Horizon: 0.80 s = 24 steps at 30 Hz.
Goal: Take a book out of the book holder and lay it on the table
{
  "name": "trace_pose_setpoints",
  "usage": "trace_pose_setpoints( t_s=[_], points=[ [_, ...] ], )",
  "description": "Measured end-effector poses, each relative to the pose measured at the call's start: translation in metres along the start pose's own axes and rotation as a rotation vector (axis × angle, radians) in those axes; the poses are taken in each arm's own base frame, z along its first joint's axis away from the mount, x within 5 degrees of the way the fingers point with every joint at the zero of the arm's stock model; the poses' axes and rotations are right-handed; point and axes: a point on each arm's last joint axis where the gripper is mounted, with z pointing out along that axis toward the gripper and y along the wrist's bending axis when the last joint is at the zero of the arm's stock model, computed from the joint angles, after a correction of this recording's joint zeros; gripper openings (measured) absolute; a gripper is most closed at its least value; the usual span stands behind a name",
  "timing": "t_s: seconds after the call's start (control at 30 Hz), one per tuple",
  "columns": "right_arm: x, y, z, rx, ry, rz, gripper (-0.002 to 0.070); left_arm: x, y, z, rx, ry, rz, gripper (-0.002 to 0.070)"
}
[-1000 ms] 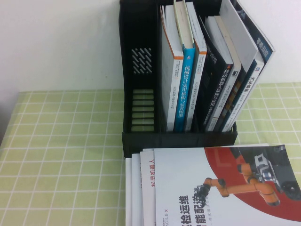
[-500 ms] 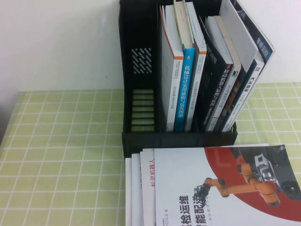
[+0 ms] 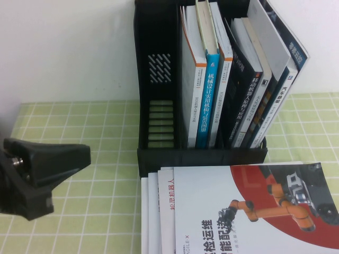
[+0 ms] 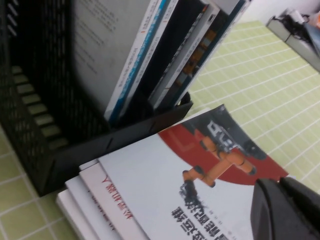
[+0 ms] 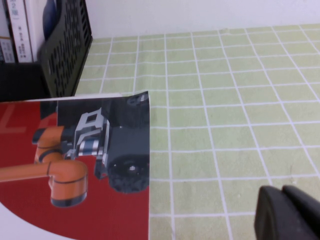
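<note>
A white wall backs the table (image 3: 79, 143), a light green cloth with a white grid. At lower left the left gripper (image 3: 50, 159) hovers with jaws together. At centre, the tall black plastic book holder (image 3: 159, 106) keeps the large white-covered, dark-blue-spined book (image 3: 280, 69) at upper right, tightly packed, so pulling could drag its neighbours. The right gripper (image 5: 287, 212), seen only by its wrist camera, hangs over cloth, jaws closed.
</note>
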Motion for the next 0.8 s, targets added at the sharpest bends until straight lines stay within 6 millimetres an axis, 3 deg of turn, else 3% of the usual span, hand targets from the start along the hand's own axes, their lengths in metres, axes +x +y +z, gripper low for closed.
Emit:
trace_pose_setpoints(
  t_s=[0.27, 0.8],
  points=[
    [0.000, 0.000, 0.000, 0.000, 0.000, 0.000, -0.0002, -0.006, 0.005, 0.013, 0.070, -0.011, -0.068, -0.0003],
    [0.000, 0.000, 0.000, 0.000, 0.000, 0.000, -0.0002, -0.008, 0.010, 0.018, 0.056, -0.016, -0.030, -0.0003]
  ],
)
